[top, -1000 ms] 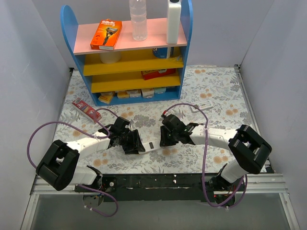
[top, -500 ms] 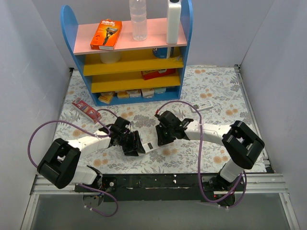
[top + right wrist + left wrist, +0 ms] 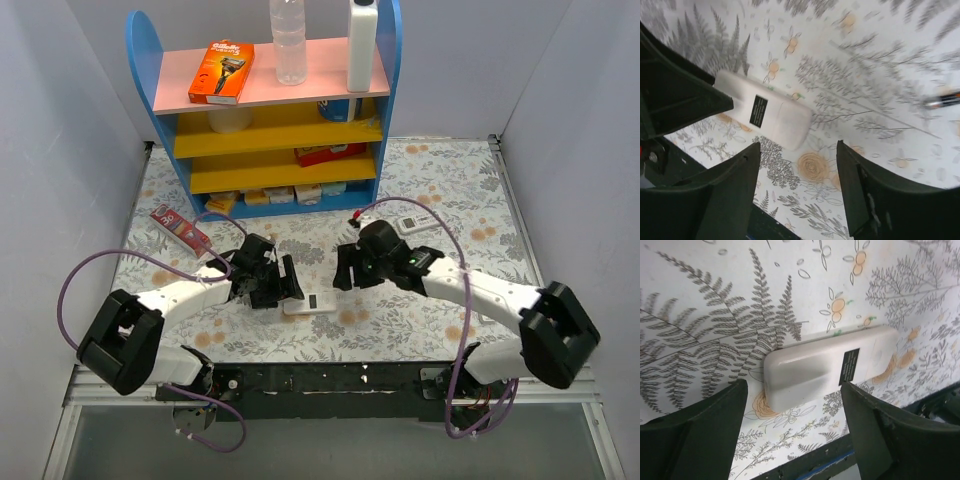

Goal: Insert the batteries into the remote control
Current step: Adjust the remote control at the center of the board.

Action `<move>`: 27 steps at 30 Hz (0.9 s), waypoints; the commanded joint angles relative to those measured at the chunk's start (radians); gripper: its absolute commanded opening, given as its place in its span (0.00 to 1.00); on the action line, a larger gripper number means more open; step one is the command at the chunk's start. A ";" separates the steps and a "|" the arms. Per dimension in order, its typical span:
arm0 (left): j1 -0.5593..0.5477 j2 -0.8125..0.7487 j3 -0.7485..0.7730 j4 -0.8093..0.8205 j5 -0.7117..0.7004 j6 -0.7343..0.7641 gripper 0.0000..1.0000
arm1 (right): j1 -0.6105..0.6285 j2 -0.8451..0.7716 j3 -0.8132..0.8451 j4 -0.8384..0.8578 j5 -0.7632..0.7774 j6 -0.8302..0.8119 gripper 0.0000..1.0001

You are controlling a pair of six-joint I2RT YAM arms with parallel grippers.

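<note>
The remote control point(image 3: 313, 303) lay white back up on the floral desk point(image 3: 450, 180), with a small black label point(image 3: 850, 366) across it. The left pincer point(image 3: 287, 280) hung just beside its left end, jaws wide and holding nothing. The right pincer point(image 3: 345, 272) stood near its right end, likewise spread wide and empty. One thin dark battery point(image 3: 944, 99), blurred, lay well apart from the remote control.

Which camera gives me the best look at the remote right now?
Left wrist: the remote control fills the middle, white back and black label up. Right wrist shows it smaller and off-centre. Top external shows only a small white bar.
</note>
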 commanded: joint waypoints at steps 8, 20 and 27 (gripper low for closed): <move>-0.011 -0.115 0.089 -0.143 -0.189 -0.050 0.98 | -0.190 -0.465 -0.093 -0.123 0.303 -0.041 0.97; -0.235 -0.047 0.138 -0.180 -0.373 -0.631 0.98 | -0.198 -0.806 -0.159 -0.260 0.459 -0.033 0.97; -0.327 0.114 0.204 -0.170 -0.436 -0.820 0.98 | -0.199 -0.944 -0.167 -0.349 0.499 -0.052 0.96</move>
